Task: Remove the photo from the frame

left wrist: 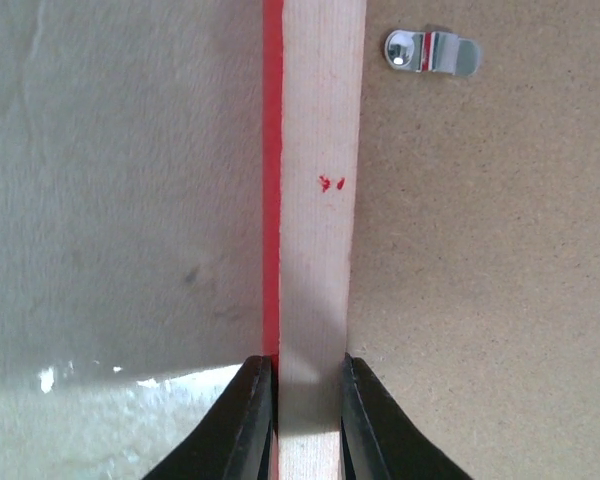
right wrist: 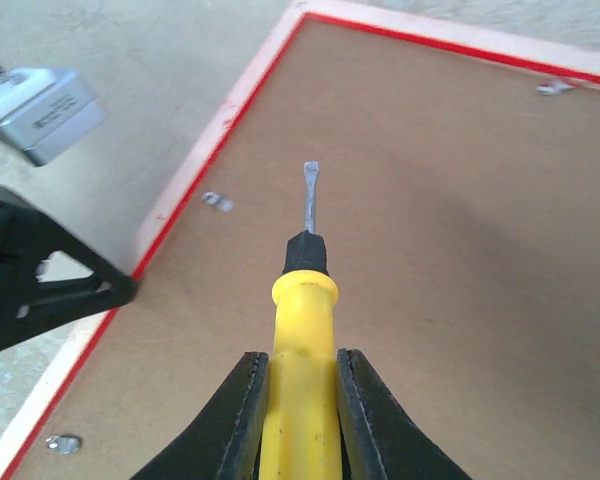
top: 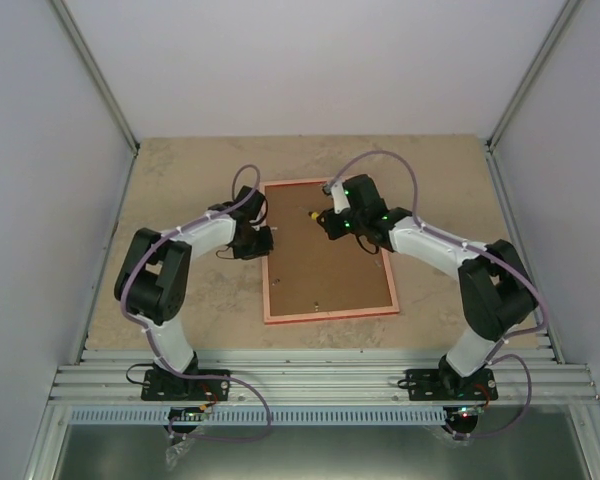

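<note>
The frame (top: 330, 312) lies face down on the table, its pinkish back edge and red outer side (left wrist: 320, 200) showing around the brown backing board (left wrist: 480, 280). The photo is hidden under that board. My left gripper (left wrist: 308, 385) is shut on the frame's left rail, one finger outside it and one on the board side. My right gripper (right wrist: 302, 360) is shut on a yellow-handled screwdriver (right wrist: 303, 300). Its flat blade (right wrist: 311, 190) hovers over the backing board (right wrist: 460, 250), pointing toward the left rail (right wrist: 195, 175).
Small metal clips (left wrist: 432, 52) (right wrist: 217, 202) (right wrist: 63, 442) (right wrist: 553, 88) sit along the inside of the frame's rails. The beige table (top: 180, 180) is walled on three sides. The left gripper's black fingers (right wrist: 40, 290) stand close to the left of the screwdriver.
</note>
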You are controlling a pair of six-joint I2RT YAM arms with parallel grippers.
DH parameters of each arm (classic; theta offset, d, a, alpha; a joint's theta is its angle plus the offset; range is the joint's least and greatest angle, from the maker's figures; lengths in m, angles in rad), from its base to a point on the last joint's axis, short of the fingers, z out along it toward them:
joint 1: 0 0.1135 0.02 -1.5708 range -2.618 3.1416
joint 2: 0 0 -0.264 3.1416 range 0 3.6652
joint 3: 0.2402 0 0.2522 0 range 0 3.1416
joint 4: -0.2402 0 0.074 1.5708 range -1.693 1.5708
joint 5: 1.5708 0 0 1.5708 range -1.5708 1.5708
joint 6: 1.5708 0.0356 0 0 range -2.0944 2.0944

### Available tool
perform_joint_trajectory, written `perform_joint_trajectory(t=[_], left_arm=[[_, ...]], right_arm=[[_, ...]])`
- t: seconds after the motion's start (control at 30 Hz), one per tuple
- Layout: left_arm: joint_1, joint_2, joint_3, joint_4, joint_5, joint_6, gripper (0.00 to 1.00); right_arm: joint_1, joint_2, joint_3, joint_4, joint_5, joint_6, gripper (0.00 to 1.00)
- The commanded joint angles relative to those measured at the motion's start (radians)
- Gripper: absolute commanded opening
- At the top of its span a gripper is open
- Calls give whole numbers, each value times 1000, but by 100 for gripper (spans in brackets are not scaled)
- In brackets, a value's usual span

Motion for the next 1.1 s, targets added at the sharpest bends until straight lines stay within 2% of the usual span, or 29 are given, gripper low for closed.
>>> perform_joint_trajectory(t=[0.0,0.33,0.43,0.5,0.77,0.9,1.07], left_arm=[[2,-62,-85,63,83,-180,10],[-19,-244,-375,315,155,-563,11],[-69,-287,-402,334,146,-622,13],[-94,-309,-400,323,136,-634,19],[-101,-352,-320,186,54,-544,43],[-89,-312,-227,85,-23,-394,55],[-44,-226,-40,-33,-163,-154,67]], right_arm=[[-50,-65,-51,18,4,-33,0],[-107,-95,-106,49,-69,-43,1],[-114,-92,-110,60,-86,-39,0],[-115,-94,-118,68,-95,-37,1],[-118,-99,-125,74,-100,-34,0],[-120,-110,-127,68,-96,-33,0],[-119,-144,-149,61,-83,-38,0]])
